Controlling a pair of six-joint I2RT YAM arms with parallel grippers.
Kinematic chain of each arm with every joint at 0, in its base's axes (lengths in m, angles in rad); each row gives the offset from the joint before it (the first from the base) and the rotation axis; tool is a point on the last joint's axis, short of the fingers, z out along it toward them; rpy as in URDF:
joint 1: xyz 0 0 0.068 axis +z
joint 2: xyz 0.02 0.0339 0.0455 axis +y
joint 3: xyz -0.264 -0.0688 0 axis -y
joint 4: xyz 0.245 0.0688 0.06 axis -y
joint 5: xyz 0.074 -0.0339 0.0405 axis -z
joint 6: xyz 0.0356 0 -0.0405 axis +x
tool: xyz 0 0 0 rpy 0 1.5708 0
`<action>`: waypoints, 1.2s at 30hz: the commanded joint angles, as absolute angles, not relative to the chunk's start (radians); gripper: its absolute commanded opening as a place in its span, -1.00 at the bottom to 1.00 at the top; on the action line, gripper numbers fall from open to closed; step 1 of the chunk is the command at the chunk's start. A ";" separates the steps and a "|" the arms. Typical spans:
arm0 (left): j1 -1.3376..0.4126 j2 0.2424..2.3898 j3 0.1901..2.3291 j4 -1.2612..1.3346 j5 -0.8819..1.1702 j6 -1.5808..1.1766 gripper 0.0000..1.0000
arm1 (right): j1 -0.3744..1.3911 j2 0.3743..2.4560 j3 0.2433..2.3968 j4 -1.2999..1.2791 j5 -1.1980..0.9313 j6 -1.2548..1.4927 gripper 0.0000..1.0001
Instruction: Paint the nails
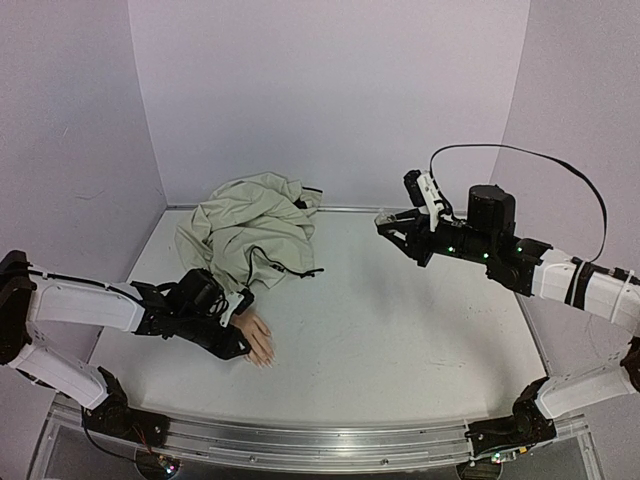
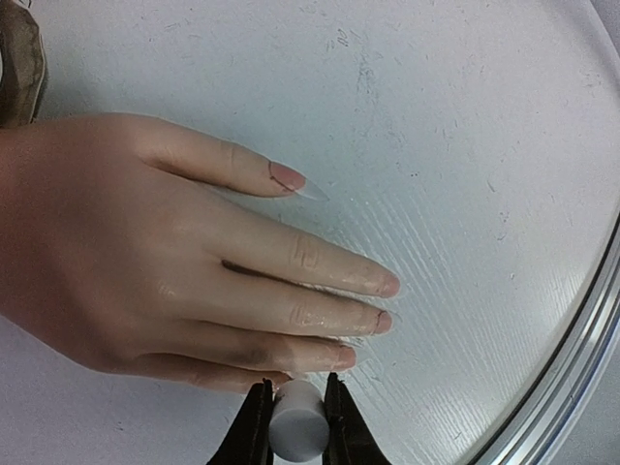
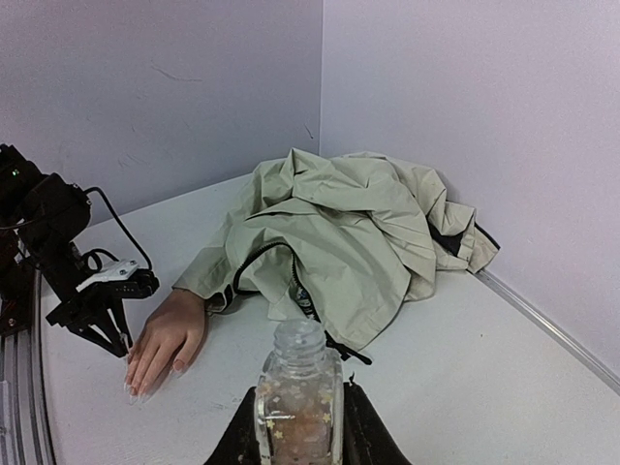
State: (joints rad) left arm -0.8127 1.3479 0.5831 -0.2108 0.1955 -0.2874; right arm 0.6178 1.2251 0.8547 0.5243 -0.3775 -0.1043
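Note:
A flesh-pink mannequin hand (image 2: pixel 145 262) lies palm down on the white table, its wrist in a beige jacket sleeve (image 1: pixel 235 290). Its nails (image 2: pixel 387 284) are pale; the thumb nail (image 2: pixel 289 176) has a long clear tip. My left gripper (image 2: pixel 295 392) is shut on a white cylindrical cap (image 2: pixel 297 426), right at the little finger's tip; whatever is below the cap is hidden. In the top view it (image 1: pixel 240 345) hovers over the hand (image 1: pixel 260 342). My right gripper (image 3: pixel 300 389) is shut on a small clear glass bottle (image 3: pixel 298 402) with an uncapped neck, held high at the right (image 1: pixel 388 222).
The crumpled beige jacket (image 1: pixel 250 225) fills the back left corner up to the walls. A metal rail (image 1: pixel 300 440) runs along the near edge, and the table's raised rim (image 2: pixel 572 368) curves past the fingertips. A black cable (image 1: pixel 560 165) loops above the right arm.

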 commanded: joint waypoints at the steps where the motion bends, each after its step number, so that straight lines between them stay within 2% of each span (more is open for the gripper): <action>1: -0.818 1.314 0.609 -0.205 0.218 -0.282 -1.00 | 0.620 1.218 0.890 0.583 -0.395 -0.098 -1.00; 9: -0.819 1.268 0.603 -0.214 0.222 -0.283 -1.00 | 0.620 1.218 0.890 0.583 -0.397 -0.099 -1.00; 14: -0.818 1.228 0.597 -0.228 0.119 -0.305 -1.00 | 0.620 1.218 0.890 0.583 -0.397 -0.098 -1.00; 36: -0.817 1.317 0.626 -0.224 0.146 -0.281 -1.00 | 0.620 1.215 0.889 0.583 -0.396 -0.098 -1.00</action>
